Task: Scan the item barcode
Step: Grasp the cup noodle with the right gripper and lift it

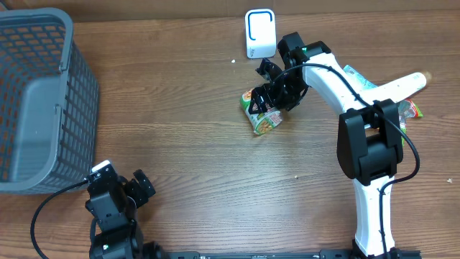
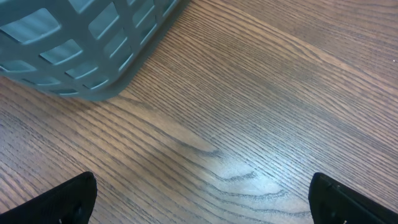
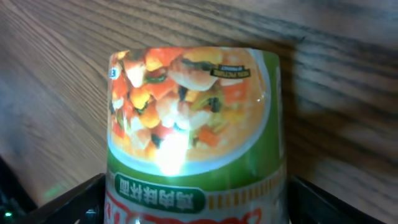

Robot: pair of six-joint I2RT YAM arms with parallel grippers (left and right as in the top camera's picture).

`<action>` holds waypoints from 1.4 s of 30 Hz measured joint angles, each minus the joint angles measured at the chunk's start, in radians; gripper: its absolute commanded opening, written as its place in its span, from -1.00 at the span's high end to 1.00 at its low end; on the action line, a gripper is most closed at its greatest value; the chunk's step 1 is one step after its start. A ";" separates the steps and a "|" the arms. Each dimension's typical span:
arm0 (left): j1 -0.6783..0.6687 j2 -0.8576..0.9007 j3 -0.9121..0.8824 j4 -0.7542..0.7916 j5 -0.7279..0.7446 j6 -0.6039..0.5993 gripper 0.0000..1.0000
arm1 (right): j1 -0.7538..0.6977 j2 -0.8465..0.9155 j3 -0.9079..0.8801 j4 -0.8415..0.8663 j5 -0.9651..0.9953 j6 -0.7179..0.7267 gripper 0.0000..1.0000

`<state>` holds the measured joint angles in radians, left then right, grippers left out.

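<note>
White barcode scanner (image 1: 260,32) stands at the far table edge. Just below and right of it, the right gripper (image 1: 277,93) has its jaws around an instant noodle cup (image 1: 262,121) lying on its side. Far left of the scanner, a grey mesh basket (image 1: 68,50). Well below-left, the left gripper (image 1: 138,187), jaws spread, over bare wood.

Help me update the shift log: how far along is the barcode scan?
Done: the right end effector is down at the noodle cup, which lies on its side near the white scanner. In hand: its fingers straddle the cup; a firm grip cannot be confirmed. Remaining: lifting the cup and showing its barcode, not in view, to the scanner. The left end effector sits open by the basket.
</note>
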<state>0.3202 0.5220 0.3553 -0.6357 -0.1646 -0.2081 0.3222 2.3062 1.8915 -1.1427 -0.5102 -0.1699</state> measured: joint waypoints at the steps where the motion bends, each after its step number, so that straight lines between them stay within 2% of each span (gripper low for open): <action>1: 0.000 0.000 0.000 0.000 0.000 0.000 -0.99 | -0.001 0.000 0.003 -0.002 0.007 -0.002 -0.75; 12: 0.000 0.000 0.000 0.000 0.000 0.000 -0.99 | -0.002 0.008 0.152 -0.040 0.204 -0.014 -0.78; 21: 0.000 0.000 0.000 0.000 0.000 0.000 -0.99 | 0.008 0.008 0.152 -0.127 0.193 -0.011 -0.55; 29: 0.000 0.000 0.000 0.000 0.000 0.000 -0.99 | 0.078 0.008 0.155 -0.190 0.179 0.002 -0.53; 42: 0.000 0.000 0.000 0.000 0.000 0.000 -0.99 | 0.178 0.010 0.256 -0.234 0.146 0.027 -0.55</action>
<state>0.3202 0.5220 0.3553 -0.6357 -0.1646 -0.2081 0.4999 2.3157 2.1475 -1.3766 -0.3641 -0.1432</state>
